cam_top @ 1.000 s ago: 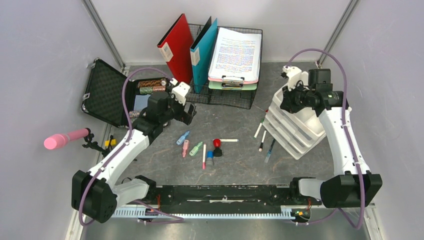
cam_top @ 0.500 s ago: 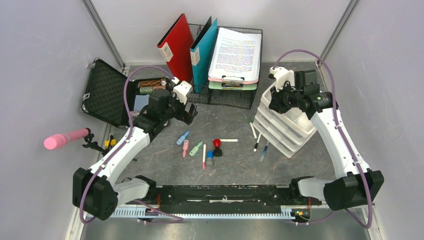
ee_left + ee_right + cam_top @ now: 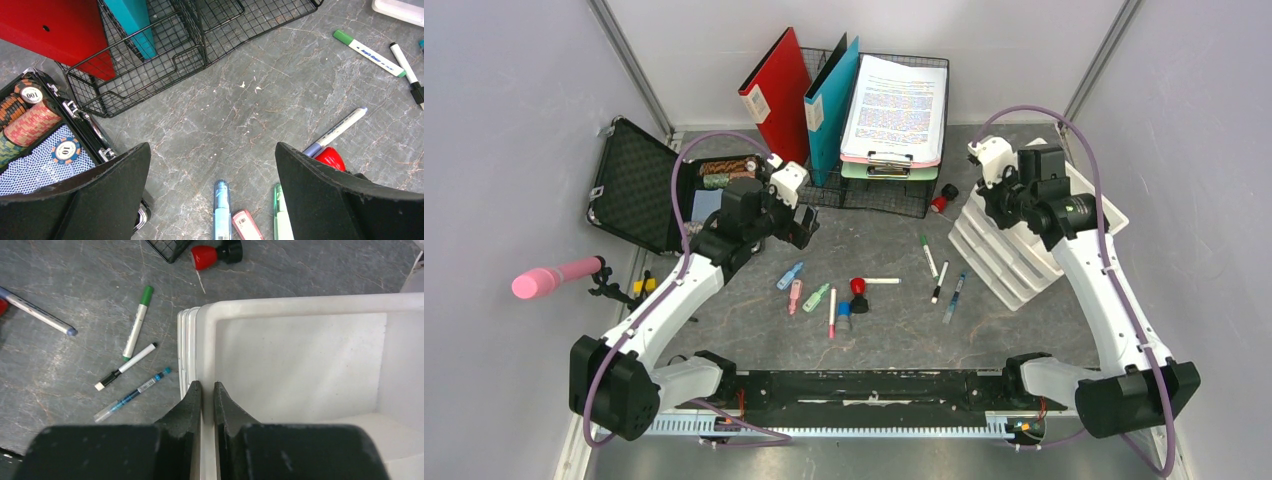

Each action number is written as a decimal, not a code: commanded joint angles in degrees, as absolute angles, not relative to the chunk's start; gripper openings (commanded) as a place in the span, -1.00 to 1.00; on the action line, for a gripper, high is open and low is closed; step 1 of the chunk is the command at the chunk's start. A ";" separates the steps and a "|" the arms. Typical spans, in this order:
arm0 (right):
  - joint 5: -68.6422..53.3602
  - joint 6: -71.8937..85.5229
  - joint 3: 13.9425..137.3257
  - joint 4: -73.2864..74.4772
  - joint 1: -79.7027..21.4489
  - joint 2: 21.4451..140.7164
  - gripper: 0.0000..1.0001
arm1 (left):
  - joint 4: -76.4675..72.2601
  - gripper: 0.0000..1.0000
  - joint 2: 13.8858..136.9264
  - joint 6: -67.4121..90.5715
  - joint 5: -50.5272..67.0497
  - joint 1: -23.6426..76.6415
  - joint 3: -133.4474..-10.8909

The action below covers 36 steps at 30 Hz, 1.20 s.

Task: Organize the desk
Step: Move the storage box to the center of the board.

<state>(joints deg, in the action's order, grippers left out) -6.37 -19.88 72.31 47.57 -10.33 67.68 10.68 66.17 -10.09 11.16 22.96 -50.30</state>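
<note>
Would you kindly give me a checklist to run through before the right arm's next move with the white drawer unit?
1. Right gripper shut on the white drawer unit rim: ok.
2. Left gripper open, empty: ok.
3. Held drawer empty: ok, where visible.
4. Desk beside the unit free: not ok; green marker and blue pen lie close.
5. Red stamp apart from the unit: ok.
6. Lower drawers contents: cannot tell.

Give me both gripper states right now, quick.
Left gripper: open, holding nothing.
Right gripper: closed on the wall of the white tray.
</note>
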 commanded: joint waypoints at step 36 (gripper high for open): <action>-24.60 -14.76 72.62 44.43 -11.53 70.82 -0.89 | 8.97 1.00 71.96 -7.21 18.11 26.40 -53.77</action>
